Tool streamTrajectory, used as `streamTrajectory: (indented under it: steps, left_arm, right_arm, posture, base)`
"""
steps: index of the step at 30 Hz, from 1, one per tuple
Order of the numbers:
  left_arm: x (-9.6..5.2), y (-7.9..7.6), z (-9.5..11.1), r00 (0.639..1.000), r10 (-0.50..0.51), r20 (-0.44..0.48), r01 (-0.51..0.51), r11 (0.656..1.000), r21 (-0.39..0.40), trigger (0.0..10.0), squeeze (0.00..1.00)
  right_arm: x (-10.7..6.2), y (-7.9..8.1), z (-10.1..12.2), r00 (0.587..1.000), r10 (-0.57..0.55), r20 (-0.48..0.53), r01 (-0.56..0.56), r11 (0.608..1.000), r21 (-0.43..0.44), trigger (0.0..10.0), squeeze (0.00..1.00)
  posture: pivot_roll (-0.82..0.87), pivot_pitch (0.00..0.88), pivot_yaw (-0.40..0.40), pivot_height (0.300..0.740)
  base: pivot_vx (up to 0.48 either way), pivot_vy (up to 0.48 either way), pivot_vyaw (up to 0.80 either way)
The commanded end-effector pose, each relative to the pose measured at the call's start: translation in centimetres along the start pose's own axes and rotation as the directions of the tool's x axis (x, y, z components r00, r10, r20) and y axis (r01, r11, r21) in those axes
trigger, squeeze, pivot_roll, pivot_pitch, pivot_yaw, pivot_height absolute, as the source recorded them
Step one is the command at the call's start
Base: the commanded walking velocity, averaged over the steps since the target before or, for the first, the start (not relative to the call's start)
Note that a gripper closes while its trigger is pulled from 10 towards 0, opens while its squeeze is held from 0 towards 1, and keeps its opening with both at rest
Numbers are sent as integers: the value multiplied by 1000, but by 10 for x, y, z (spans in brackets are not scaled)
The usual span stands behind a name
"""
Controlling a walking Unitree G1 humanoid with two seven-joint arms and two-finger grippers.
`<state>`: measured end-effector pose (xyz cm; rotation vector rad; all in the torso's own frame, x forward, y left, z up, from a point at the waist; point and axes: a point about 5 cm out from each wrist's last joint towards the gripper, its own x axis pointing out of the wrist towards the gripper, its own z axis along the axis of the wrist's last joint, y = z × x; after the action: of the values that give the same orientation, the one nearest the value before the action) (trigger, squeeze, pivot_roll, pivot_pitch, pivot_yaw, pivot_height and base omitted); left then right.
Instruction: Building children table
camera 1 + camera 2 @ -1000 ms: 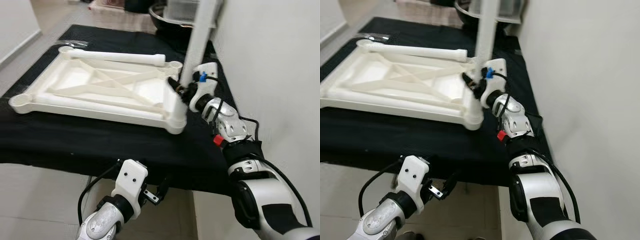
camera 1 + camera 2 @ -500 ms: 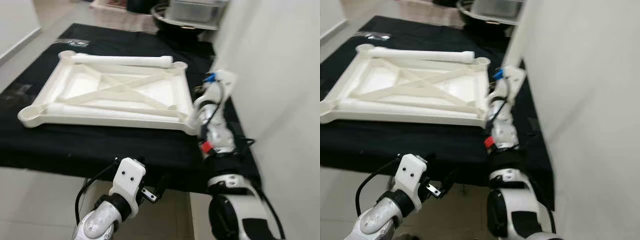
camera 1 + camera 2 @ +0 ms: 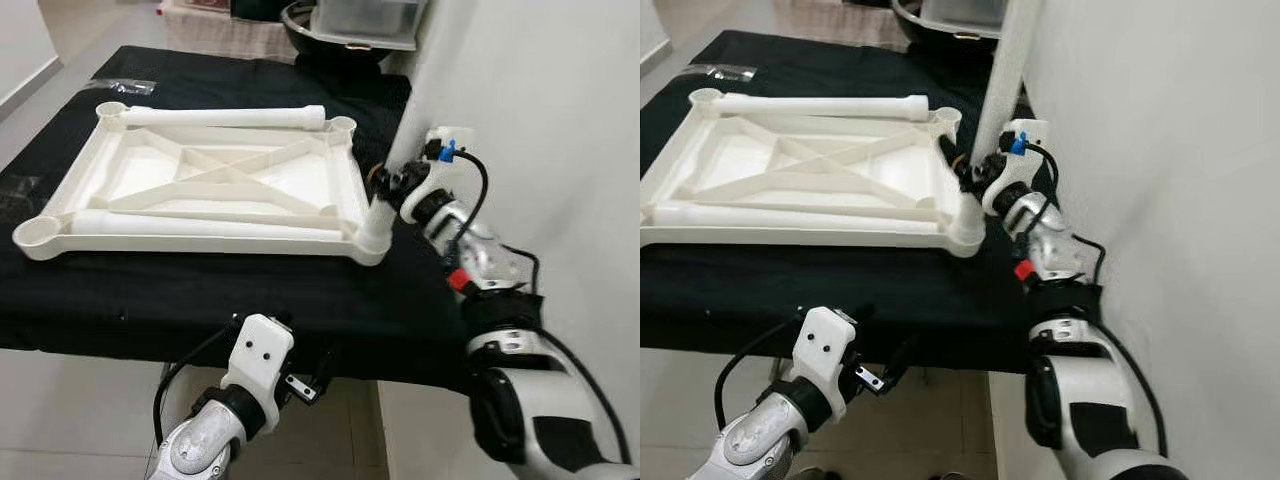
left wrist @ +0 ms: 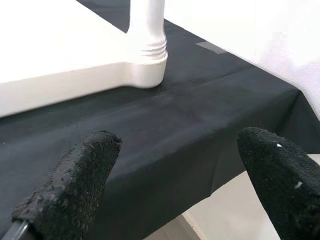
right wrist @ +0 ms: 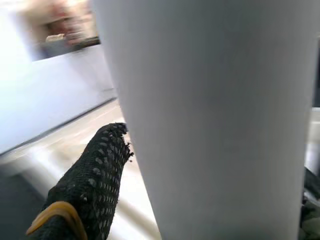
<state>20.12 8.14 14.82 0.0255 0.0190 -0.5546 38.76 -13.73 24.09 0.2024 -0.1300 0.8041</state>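
An upside-down white table top (image 3: 215,185) lies on a black cloth (image 3: 200,290). One white leg (image 3: 225,117) lies along its far edge, and another (image 3: 200,225) lies along the near edge. A third leg (image 3: 1002,80) stands upright in the near right corner socket (image 3: 372,232). My right gripper (image 3: 975,172) is open around that leg low down, and one finger (image 5: 90,185) presses its side. My left gripper (image 3: 310,385) hangs open below the cloth's front edge. Its fingers (image 4: 75,185) are spread wide and face the socket (image 4: 147,65).
A white wall (image 3: 540,120) runs close along the right side of the cloth. A dark bowl (image 3: 300,22) and a clear plastic box (image 3: 365,18) stand at the far end. A small plastic bag (image 3: 130,87) lies at the far left. Tiled floor (image 3: 60,410) is below.
The camera swung sideways and back, blurring the middle frame. My right gripper is open around the upright leg at the near right corner. The left arm has stayed low.
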Motion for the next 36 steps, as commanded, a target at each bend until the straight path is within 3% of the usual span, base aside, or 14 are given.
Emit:
streamTrajectory:
  steps: [1, 6, 7, 8, 9, 14, 20, 22, 24, 25, 28, 31, 35, 36]
  left_arm:
    - [-1, -3, -1, 1000, -12, 1, 12, 1000, -11, 10000, 0]
    - [-2, -3, 0, 1000, -7, 17, 7, 1000, -15, 10000, 0]
    - [-3, -4, 0, 1000, -5, 21, 6, 1000, -17, 10000, 0]
    - [-3, -4, 0, 1000, -5, 21, 6, 1000, -17, 10000, 0]
    - [-4, -4, 0, 1000, -5, 22, 5, 1000, -19, 10000, 0]
    - [-4, -4, 0, 1000, -4, 22, 4, 1000, -19, 10000, 0]
    - [-4, -5, 0, 1000, -5, 24, 5, 1000, -19, 10000, 0]
    - [-4, -4, 0, 1000, -3, 29, 3, 1000, -18, 10000, 0]
    - [-4, -3, 3, 999, 4, 47, -4, 1000, -7, 10000, 0]
    - [-5, -3, 3, 999, 5, 49, -5, 1000, -5, 10000, 0]
    - [-5, -3, 4, 999, 5, 49, -5, 1000, -4, 10000, 0]
    - [-4, -3, 3, 999, 7, 47, -7, 1000, -2, 10000, 0]
    - [-4, -3, 3, 999, 8, 46, -8, 1000, -2, 10000, 0]
    - [-4, -3, 3, 999, 8, 45, -8, 1000, -1, 10000, 0]
  right_arm:
    - [4, 18, -7, 973, 222, -56, -222, 975, 20, 10000, 0]
    - [1, 33, -18, 879, 451, -154, -456, 890, -2, 10000, 0]
    - [5, 37, -23, 868, 462, -182, -473, 881, -19, 3961, 0]
    - [5, 37, -23, 868, 462, -182, -473, 881, -19, 3961, 0]
    - [9, 39, -27, 868, 453, -201, -468, 883, -29, 784, 0]
    - [26, 30, -30, 972, 168, -165, -190, 974, -125, 0, 0]
    - [26, 15, -28, 990, -50, -132, 33, 991, -129, 0, 0]
    - [19, -2, -26, 951, -292, -100, 277, 951, -134, 0, 0]
    - [-8, -29, -33, 696, -714, -81, 706, 700, -105, 0, 0]
    - [-15, -32, -36, 623, -779, -77, 772, 627, -105, 0, 0]
    - [-18, -32, -37, 584, -809, -70, 802, 588, -108, 0, 0]
    - [-27, -19, -49, 406, -909, -90, 911, 411, -40, 0, 0]
    - [-26, -15, -51, 380, -920, -90, 923, 384, -30, 0, 0]
    - [-15, -6, -51, 420, -904, -72, 907, 421, 9, 2980, 0]
  posture:
    - [120, 112, -127, 740]
    - [128, 105, -130, 740]
    - [132, 102, -133, 740]
    - [132, 102, -133, 740]
    - [131, 97, -133, 740]
    - [127, 93, -132, 740]
    - [125, 92, -131, 740]
    - [116, 97, -126, 740]
    - [112, 102, -128, 740]
    - [112, 103, -127, 740]
    - [112, 103, -127, 740]
    - [111, 104, -126, 740]
    - [111, 104, -126, 740]
    - [120, 106, -125, 740]
  base:
    - [0, 0, 0]
    - [0, 0, 0]
    - [0, 0, 0]
    - [0, 0, 0]
    - [0, 0, 0]
    - [0, 0, 0]
    - [0, 0, 0]
    - [0, 0, 0]
    - [0, 0, 0]
    - [0, 0, 0]
    - [0, 0, 0]
    - [0, 0, 0]
    - [0, 0, 0]
    - [0, 0, 0]
